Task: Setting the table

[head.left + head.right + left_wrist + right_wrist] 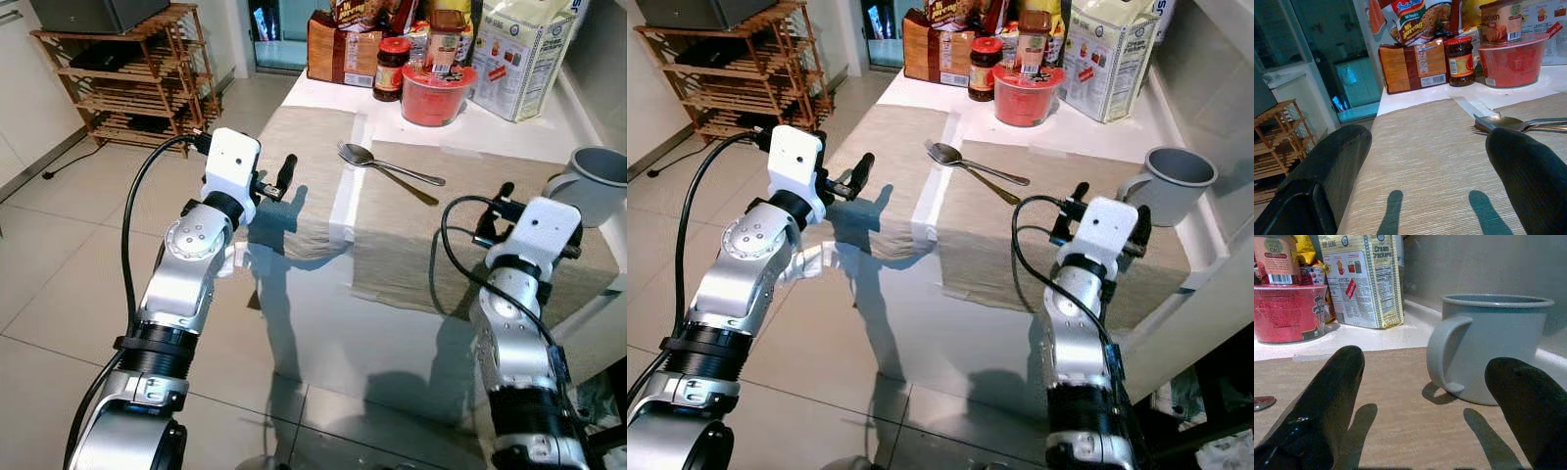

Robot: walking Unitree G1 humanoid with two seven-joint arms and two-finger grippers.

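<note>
Fig. | R gripper (1425, 396): fingers wide apart, empty | grey ceramic mug (1493, 345) upright, far-right on right beige woven placemat (460, 235), just ahead of R, handle facing it | L gripper (1425, 181): wide, empty; silver metal spoon (377, 162) farther, axis left-right | R arm nearer mug.

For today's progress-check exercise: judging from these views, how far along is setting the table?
Done: two placemats lie on the table, with a spoon and a grey mug set on them. In hand: nothing; the left end effector and right end effector hover open. Left: probably placing the mug and cutlery properly.
</note>
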